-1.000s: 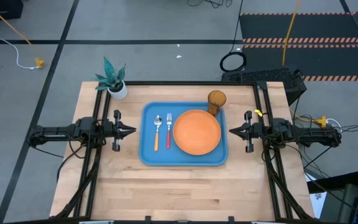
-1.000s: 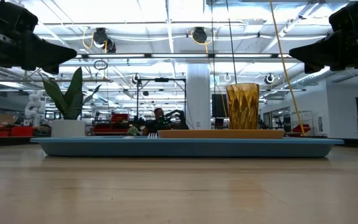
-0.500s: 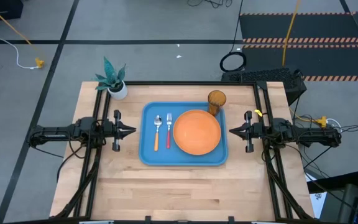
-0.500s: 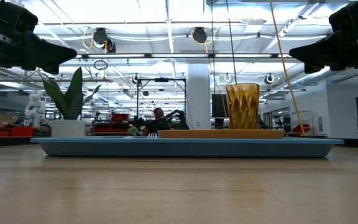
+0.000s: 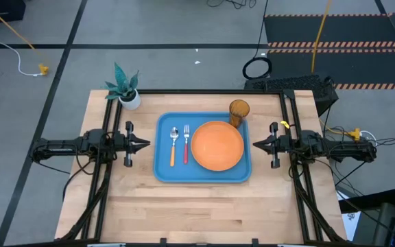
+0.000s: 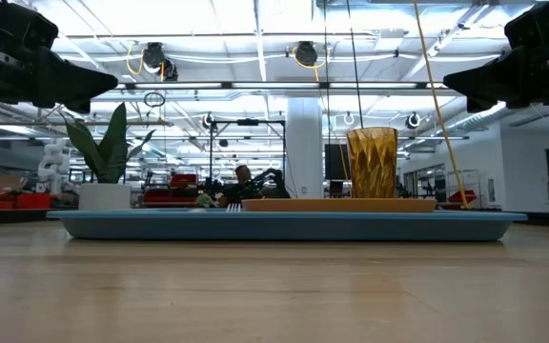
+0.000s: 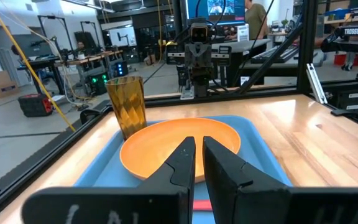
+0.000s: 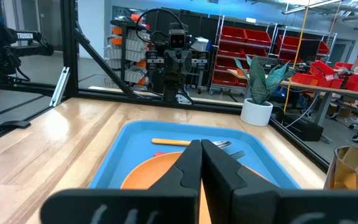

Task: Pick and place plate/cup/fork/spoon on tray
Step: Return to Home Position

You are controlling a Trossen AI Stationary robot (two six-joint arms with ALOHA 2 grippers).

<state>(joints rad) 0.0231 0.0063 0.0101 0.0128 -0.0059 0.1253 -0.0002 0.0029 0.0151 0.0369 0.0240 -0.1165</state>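
High view shows left gripper (image 5: 145, 144) and right gripper (image 5: 256, 144) clenched on nothing, flanking the blue tray (image 5: 204, 175). Spoon (image 5: 173, 145) and fork (image 5: 186, 144) lie nearer the left, plate (image 5: 217, 145) and cup (image 5: 238, 111) nearer the right.

A pale wooden table (image 5: 184, 206) of jointed planks, smooth with a soft satin finish, carries a blue tray (image 5: 164, 171) of smooth plastic with a faint sheen. The plate (image 5: 217, 145) is smooth orange plastic, nearly matt, and the cup (image 6: 373, 162) is translucent amber plastic with a faceted wall that catches the light. The fork (image 5: 186, 143) and the spoon (image 5: 173, 145) have bright silver metal heads, one on a red handle, the other on an orange one.
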